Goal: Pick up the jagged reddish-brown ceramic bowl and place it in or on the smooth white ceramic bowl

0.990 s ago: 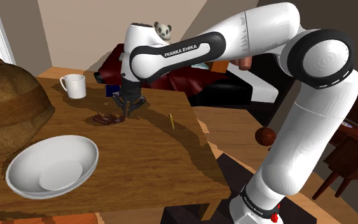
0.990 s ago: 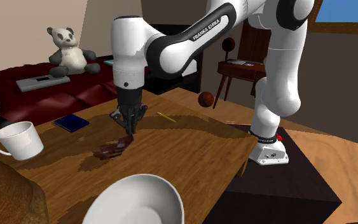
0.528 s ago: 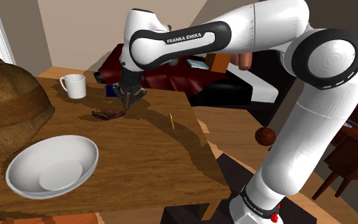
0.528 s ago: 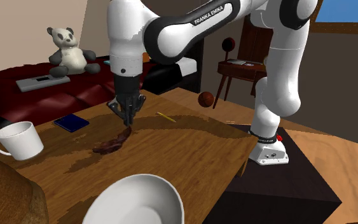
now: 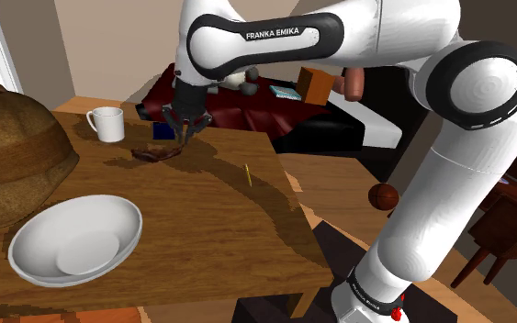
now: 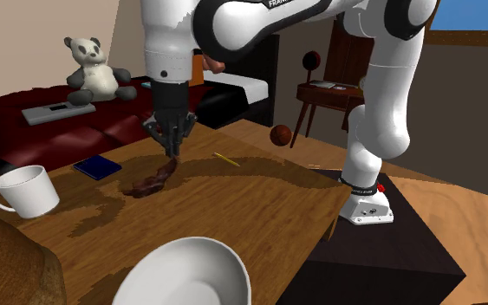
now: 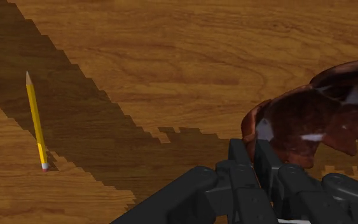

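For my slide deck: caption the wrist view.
The gripper clasps the jagged reddish-brown bowl by its rim above the wooden table, yellow pencil nearby.

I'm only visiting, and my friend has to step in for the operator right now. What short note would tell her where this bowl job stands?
Gripper: shut on the rim of the reddish-brown bowl.
Reddish-brown bowl: hangs tilted from the gripper, apparently just clear of the wooden table, not far from the white mug.
White bowl: upright and empty at the table's near edge in the shoulder view, well apart from the gripper.
Done: grasp and lift.
Left: carry the reddish-brown bowl over the white bowl, lower it in, release.
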You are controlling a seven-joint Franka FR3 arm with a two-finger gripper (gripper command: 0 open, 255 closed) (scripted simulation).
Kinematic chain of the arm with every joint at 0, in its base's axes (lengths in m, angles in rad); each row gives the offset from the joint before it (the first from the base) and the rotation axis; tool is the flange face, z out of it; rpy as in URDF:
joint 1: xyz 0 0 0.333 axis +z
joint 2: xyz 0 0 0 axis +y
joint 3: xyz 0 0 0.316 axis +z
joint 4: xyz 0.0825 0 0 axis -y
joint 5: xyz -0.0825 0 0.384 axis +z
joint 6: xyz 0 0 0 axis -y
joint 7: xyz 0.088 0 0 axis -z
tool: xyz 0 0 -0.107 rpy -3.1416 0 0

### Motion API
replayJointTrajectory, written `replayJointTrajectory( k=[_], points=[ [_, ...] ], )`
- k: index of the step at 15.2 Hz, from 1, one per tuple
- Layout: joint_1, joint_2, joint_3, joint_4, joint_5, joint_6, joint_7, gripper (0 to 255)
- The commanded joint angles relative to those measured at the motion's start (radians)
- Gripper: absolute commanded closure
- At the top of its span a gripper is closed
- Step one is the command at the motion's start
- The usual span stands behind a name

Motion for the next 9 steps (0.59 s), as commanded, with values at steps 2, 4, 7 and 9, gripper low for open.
replayJointTrajectory(
  k=[2, 4, 7, 9],
  points=[
    [0.000, -0.005, 0.000, 0.037, 0.002, -0.042, -0.001, 255],
    [0.000, -0.006, 0.000, 0.063, 0.003, -0.069, -0.002, 255],
    [0.000, -0.006, 0.000, 0.100, 0.003, -0.106, -0.002, 255],
    [0.022, -0.022, 0.020, 0.088, 0.003, -0.109, 0.041, 255]
  ],
)
